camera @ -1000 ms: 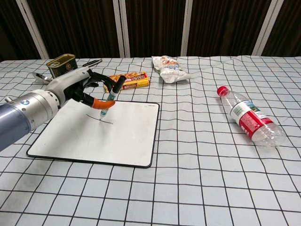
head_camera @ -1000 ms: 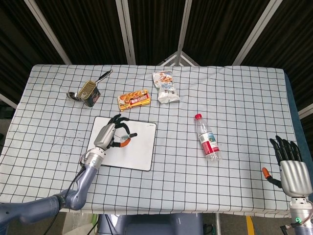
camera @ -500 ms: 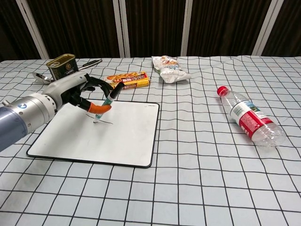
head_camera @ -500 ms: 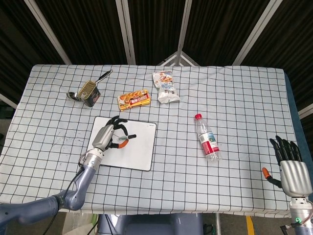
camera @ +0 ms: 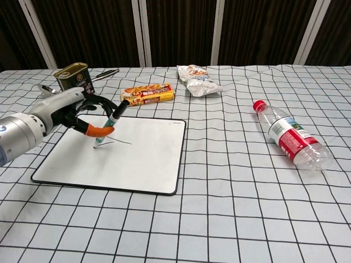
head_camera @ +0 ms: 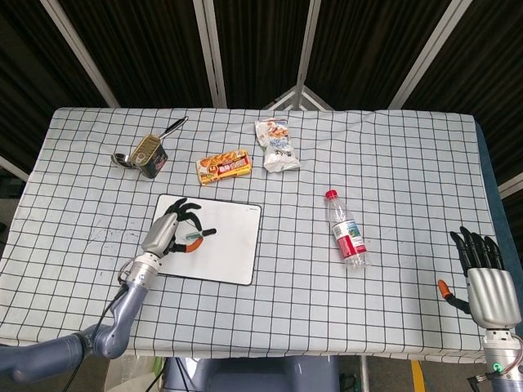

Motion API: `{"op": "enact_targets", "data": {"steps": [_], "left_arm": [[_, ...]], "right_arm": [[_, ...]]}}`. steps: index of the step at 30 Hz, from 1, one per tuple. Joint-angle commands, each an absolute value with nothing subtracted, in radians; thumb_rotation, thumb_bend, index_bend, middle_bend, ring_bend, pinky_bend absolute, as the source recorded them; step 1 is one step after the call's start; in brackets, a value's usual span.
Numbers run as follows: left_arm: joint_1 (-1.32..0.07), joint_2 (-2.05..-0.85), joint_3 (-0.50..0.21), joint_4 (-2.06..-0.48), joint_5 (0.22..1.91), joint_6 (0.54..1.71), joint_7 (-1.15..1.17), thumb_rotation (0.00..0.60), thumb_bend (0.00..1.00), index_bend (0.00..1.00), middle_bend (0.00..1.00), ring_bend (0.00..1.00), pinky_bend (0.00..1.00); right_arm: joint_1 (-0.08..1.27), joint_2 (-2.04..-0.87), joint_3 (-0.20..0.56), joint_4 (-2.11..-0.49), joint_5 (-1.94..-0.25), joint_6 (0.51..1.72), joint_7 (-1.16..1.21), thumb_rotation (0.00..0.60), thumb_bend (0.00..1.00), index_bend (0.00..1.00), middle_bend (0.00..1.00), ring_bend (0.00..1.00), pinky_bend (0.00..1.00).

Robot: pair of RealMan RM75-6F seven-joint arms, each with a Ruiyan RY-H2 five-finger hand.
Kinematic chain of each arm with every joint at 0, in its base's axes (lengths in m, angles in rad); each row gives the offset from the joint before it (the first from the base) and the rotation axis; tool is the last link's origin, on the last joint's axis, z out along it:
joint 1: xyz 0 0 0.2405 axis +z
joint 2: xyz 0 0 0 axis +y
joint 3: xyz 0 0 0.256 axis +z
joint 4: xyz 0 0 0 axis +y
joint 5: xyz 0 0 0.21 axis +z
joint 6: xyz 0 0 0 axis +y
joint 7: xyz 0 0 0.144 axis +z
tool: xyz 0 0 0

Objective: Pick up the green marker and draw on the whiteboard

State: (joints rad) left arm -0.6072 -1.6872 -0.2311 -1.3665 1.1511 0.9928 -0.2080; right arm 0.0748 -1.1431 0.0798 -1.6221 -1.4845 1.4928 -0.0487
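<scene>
Leftward across the whiteboard [camera: 137, 159] is where the left hand [camera: 71, 109] has travelled since the earlier frames, carrying the green marker [camera: 109, 121] with it; the pen now leans over the board's left half with its tip down on the white surface at the left end of a thin dark line [camera: 118, 141] drawn there. From the head view the same left hand [head_camera: 167, 233] sits nearer the board's left edge than before, its fingers [head_camera: 186, 214] fanned out above while the thumb side clamps the marker [head_camera: 193, 242]. The right hand [head_camera: 486, 282] has not shifted: it hangs off the table's right corner, fingers straight, apart, and holding nothing. On the checked tablecloth [camera: 241, 208] the other things lie where they were: a tin can [camera: 73, 76] with a spoon [camera: 48, 90] beside it at the back left, a snack box [camera: 147, 93] just beyond the board's far edge, a crumpled snack bag [camera: 198, 81] further back, and a plastic bottle [camera: 288, 137] on its side well to the right. None of them lies between the hand and the board.
</scene>
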Motion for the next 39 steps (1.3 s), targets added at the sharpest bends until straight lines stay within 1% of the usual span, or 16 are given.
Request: {"op": "enact_targets", "data": {"steps": [1,8,14,17,22,28,31,36,39], "left_arm": [[-0.584,-1.649,-0.230,-1.422,1.169,1.018,-0.234,0.600,0.49,0.76,0.19,0.02,0.06],[-0.565,-1.571,-0.256,-1.530,1.210,1.062,-0.263,0.600,0.49,0.76,0.19,0.02,0.06],[-0.575,-1.518,-0.261,-1.532,1.251,1.084,-0.192,0.600,0.49,0.74,0.19,0.02,0.06],[-0.585,-1.489,-0.246,-1.506,1.273,1.080,-0.117,0.600,0.49,0.74,0.19,0.02,0.06],[-0.604,-1.439,-0.172,-1.400,1.352,1.057,0.059,0.600,0.49,0.74,0.19,0.02,0.06],[-0.613,-1.433,-0.122,-1.301,1.353,1.005,0.173,0.600,0.49,0.73,0.19,0.02,0.06],[-0.616,-1.443,-0.107,-1.259,1.339,0.980,0.224,0.600,0.49,0.71,0.18,0.02,0.06],[-0.618,-1.464,-0.103,-1.223,1.316,0.962,0.257,0.600,0.49,0.70,0.18,0.02,0.06],[-0.619,-1.486,-0.105,-1.193,1.300,0.957,0.278,0.600,0.46,0.67,0.17,0.02,0.06]], "right_arm": [[0.074,-1.144,0.080,-1.623,-1.484,1.493,-0.049,0.600,0.31,0.00,0.00,0.00,0.00],[0.074,-1.144,0.081,-1.626,-1.479,1.492,-0.047,0.600,0.31,0.00,0.00,0.00,0.00],[0.074,-1.142,0.082,-1.628,-1.475,1.488,-0.045,0.600,0.31,0.00,0.00,0.00,0.00],[0.074,-1.141,0.081,-1.628,-1.475,1.487,-0.046,0.600,0.31,0.00,0.00,0.00,0.00],[0.075,-1.141,0.080,-1.631,-1.473,1.483,-0.050,0.600,0.31,0.00,0.00,0.00,0.00],[0.074,-1.141,0.079,-1.635,-1.469,1.480,-0.056,0.600,0.31,0.00,0.00,0.00,0.00],[0.074,-1.140,0.079,-1.638,-1.467,1.479,-0.057,0.600,0.31,0.00,0.00,0.00,0.00],[0.075,-1.139,0.080,-1.640,-1.464,1.476,-0.057,0.600,0.31,0.00,0.00,0.00,0.00],[0.075,-1.138,0.080,-1.640,-1.463,1.475,-0.056,0.600,0.31,0.00,0.00,0.00,0.00]]}}
